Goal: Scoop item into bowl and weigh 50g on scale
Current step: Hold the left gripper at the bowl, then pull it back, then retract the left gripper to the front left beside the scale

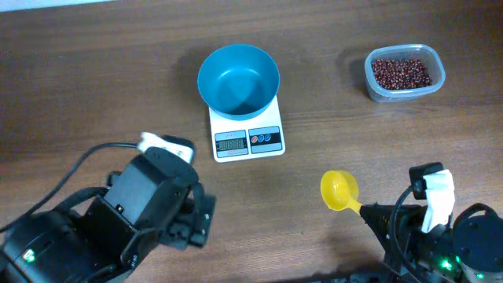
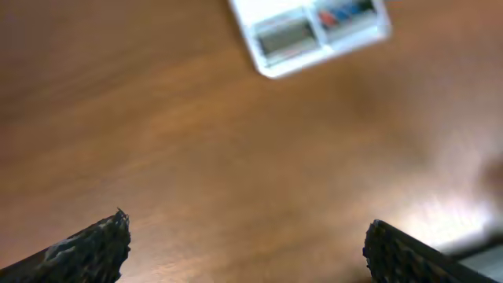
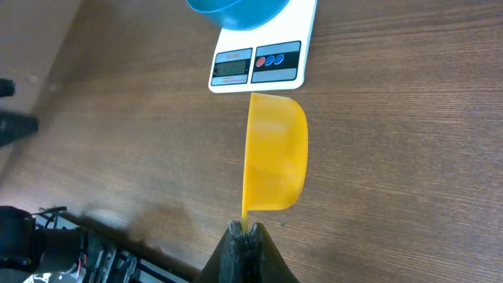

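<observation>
The teal-blue bowl (image 1: 238,78) stands empty on the white scale (image 1: 247,141), also in the right wrist view (image 3: 259,63) and only the scale in part in the left wrist view (image 2: 310,33). The red-brown beans (image 1: 401,73) lie in a clear tub (image 1: 404,92) at the far right. My right gripper (image 1: 369,211) is shut on the handle of a yellow scoop (image 1: 339,189), held empty over the table right of the scale; it shows on its side in the right wrist view (image 3: 274,153). My left gripper (image 2: 247,248) is open and empty over bare table, front left of the scale.
The wooden table (image 1: 94,71) carries nothing else. Both arm bodies fill the front edge, the left arm (image 1: 134,220) at the lower left and the right arm (image 1: 440,236) at the lower right.
</observation>
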Controlling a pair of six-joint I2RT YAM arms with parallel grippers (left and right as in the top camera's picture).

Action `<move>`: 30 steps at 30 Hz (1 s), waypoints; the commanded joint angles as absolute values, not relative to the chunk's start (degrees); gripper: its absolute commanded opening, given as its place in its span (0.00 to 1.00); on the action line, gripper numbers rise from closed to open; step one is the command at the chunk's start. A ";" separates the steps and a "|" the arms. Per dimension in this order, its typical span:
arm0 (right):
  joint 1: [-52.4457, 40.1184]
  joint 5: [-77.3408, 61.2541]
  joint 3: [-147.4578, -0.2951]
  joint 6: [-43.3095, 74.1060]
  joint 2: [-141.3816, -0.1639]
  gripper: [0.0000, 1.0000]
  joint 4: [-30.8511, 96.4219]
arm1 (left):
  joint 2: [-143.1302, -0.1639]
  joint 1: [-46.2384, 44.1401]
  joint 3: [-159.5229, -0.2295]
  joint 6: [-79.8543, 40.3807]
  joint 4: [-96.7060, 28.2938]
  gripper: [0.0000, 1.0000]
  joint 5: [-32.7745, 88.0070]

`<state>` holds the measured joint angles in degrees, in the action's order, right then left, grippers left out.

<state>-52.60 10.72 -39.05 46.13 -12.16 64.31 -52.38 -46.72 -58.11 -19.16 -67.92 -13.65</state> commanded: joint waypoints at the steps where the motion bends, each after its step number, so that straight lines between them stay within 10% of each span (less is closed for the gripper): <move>1: -52.42 11.92 -38.76 45.89 -11.84 0.06 64.16 | -52.10 -46.72 -58.74 -3.97 -67.81 0.99 -1.67; 17: -52.42 11.42 -37.78 45.93 -11.84 0.06 64.10 | -54.41 -44.51 -66.26 -3.11 -68.75 0.99 -7.70; 22: -52.42 11.03 -37.78 45.93 -11.84 0.06 64.12 | -54.41 -27.66 -66.26 13.45 -70.81 0.99 11.25; 30: -52.42 11.00 -37.76 45.91 -11.84 0.19 64.14 | -57.71 -26.46 -66.26 23.75 -71.24 0.99 14.68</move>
<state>-52.60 10.66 -38.06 46.24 -12.16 64.29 -56.14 -26.85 -65.39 20.58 -71.20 12.67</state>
